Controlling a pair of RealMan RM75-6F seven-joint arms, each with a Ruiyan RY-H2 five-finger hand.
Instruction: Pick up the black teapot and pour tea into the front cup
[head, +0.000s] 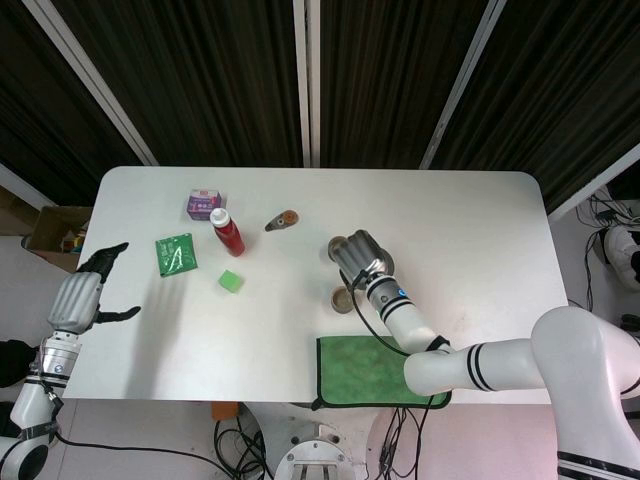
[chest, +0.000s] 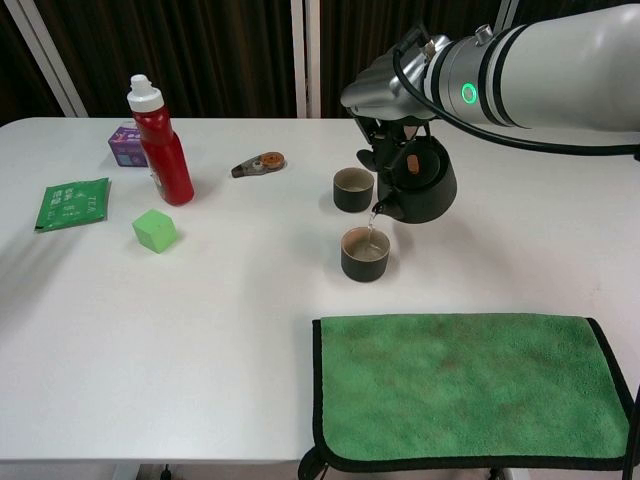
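A white table seen from the robot's chest and from above. The right hand, silver-grey with dark fingers, grasps the black teapot from above and holds it in the air near the middle of the table. The teapot is round and squat with a matte dark surface; it tilts with its short spout pointing down and toward the front edge, and a thin stream of tea falls from the spout into the front cup. That cup is a small, dark, straight-sided cylinder with a pale inside, standing upright just below the spout. A second matching cup stands just behind it, beside the teapot.

Along the front edge, right of centre, lies a fuzzy green cloth with black trim. Toward the left edge stand a red plastic bottle with a white cap, a small green cube, a flat green packet and a purple box.

The left hand hangs off the table's left edge, fingers spread, holding nothing.
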